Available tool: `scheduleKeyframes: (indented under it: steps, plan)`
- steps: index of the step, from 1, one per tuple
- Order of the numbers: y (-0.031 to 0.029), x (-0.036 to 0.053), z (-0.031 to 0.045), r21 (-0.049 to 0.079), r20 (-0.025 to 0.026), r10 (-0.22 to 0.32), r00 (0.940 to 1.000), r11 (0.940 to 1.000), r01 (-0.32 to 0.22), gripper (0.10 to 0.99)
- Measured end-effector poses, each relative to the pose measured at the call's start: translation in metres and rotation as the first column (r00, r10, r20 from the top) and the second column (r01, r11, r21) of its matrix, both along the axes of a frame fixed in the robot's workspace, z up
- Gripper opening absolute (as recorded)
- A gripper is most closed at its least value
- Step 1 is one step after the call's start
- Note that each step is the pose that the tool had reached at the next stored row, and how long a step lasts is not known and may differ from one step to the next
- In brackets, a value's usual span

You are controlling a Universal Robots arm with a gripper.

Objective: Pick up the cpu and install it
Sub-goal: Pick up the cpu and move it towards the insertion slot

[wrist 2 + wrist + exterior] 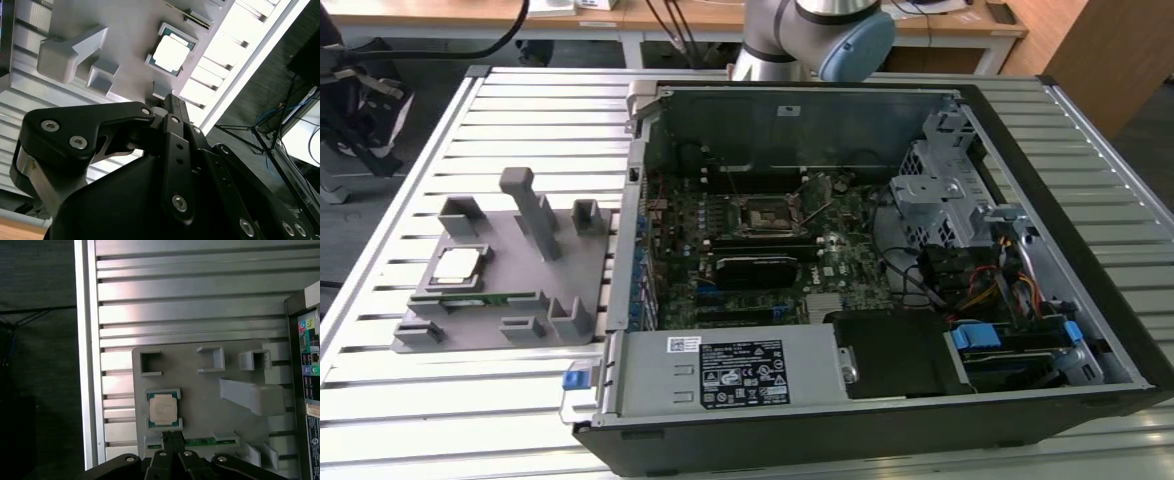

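Tool (173,435): fingers pressed together, holding nothing | first wrist view: flat silvery square cpu (163,408) seated in grey plastic fixture (200,400), just beside the tool tips | second wrist view: cpu (170,52) untouched | exterior view: cpu (458,264) well apart from black motherboard socket (765,215) | judgement: spread the fingers, centre them, grip opposite edges, keep it level.

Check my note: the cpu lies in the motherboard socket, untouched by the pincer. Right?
Wrong place. The cpu lies in the grey holder on the table beside the computer case, untouched by the pincer; the exterior view shows it.
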State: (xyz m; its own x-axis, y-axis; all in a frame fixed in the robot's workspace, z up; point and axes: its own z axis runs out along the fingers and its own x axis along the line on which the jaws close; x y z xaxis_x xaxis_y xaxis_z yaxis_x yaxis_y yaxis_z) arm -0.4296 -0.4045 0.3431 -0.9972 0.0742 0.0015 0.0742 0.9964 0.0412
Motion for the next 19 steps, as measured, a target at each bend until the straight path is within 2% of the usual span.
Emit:
scheduleKeyframes:
  steps: [6, 11, 14, 16, 17, 19]
  plan:
    - [-0.0031, 0.0001, -0.0105, 0.0, -0.0013, 0.025, 0.9997, 0.9997, -0.025, 0.106]
    - [-0.0098, 0.0002, -0.0196, 0.0, -0.0012, 0.026, 0.9997, 0.9997, -0.026, 0.106]
    - [-0.01, 0.0044, -0.0248, 0.0, -0.0016, 0.026, 0.9997, 0.9997, -0.026, 0.114]
    - [-0.01, 0.0063, -0.0288, 0.001, -0.001, 0.026, 0.9997, 0.9997, -0.026, 0.231]
    - [-0.0099, 0.0064, -0.0305, 0.0, -0.0012, 0.026, 0.9997, 0.9997, -0.026, 0.231]
    - [-0.01, 0.0066, -0.034, 0.0, -0.0013, 0.026, 0.9997, 0.9997, -0.026, 0.349]
